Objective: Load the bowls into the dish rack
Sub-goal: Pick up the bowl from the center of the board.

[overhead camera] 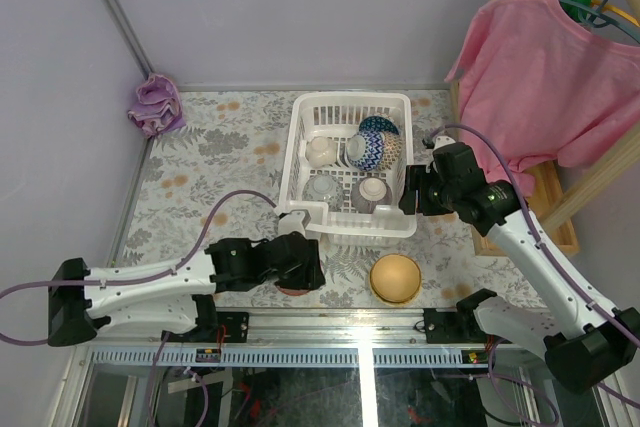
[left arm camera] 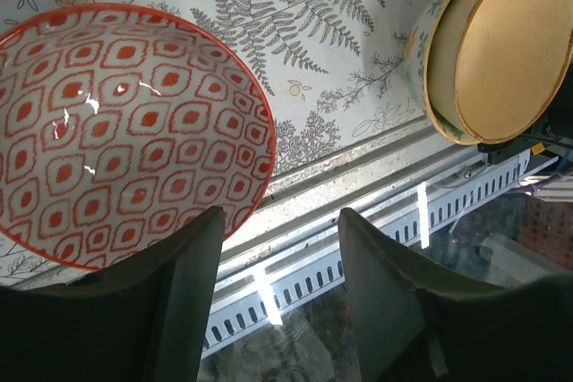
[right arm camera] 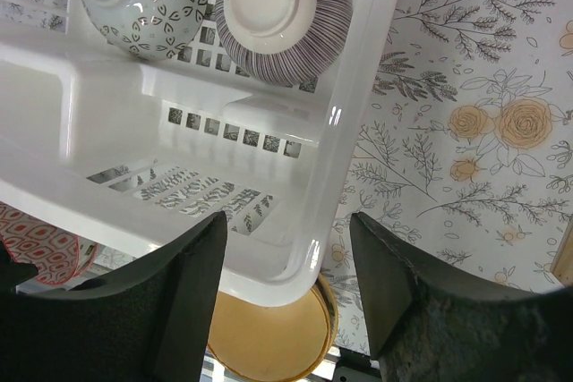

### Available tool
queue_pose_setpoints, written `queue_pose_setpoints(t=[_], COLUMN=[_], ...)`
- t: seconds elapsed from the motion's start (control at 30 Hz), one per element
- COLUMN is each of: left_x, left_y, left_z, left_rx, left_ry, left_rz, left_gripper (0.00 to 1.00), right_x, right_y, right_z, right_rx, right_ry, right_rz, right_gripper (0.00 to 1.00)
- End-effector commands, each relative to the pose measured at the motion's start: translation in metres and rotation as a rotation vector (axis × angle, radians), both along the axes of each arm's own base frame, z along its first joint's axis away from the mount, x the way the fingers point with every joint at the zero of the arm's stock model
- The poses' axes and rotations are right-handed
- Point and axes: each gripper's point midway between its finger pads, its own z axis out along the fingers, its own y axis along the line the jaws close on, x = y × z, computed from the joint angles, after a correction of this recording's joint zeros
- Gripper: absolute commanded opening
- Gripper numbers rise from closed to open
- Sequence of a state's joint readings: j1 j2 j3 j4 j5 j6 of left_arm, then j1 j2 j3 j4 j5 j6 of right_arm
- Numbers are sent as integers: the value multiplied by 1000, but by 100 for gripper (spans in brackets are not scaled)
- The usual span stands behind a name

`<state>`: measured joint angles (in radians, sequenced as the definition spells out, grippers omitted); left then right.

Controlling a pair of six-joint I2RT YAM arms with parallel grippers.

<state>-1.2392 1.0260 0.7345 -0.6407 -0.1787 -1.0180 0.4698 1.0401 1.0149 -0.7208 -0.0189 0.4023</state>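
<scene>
Red-patterned bowl (left arm camera: 125, 131) on worktop (overhead camera: 200, 177), 6 o'clock of dish rack (overhead camera: 297, 152). Left gripper (left arm camera: 279, 221) apart, empty, beside its rim. Right gripper (right arm camera: 286, 225) apart over rack corner. Likely stiff, slick, chippable ceramic: pinch rim wall.

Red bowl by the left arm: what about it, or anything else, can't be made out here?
- Top view: red bowl almost wholly covered by the left end effector; contact unclear.
- Left wrist view: its near rim behind a finger, left side cut off by the frame.
- Right wrist view: tan bowl partly behind the rim of the rack.
</scene>
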Motion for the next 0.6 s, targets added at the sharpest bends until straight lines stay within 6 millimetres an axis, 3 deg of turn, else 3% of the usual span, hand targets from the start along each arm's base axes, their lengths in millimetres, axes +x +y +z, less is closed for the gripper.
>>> queue_pose_setpoints(t=[0.0,0.57], left_x=[10,18], left_y=[-13,-20], left_z=[1,-20], left_rx=[-35,37], left_ry=[-40,-54], left_rz=[44,58], left_gripper=[52,43], right_x=[2,2], right_y=[4,3], right_z=[12,7], right_rx=[18,4], right_ry=[-50,-50], right_rz=[22,37], right_gripper=[65,65])
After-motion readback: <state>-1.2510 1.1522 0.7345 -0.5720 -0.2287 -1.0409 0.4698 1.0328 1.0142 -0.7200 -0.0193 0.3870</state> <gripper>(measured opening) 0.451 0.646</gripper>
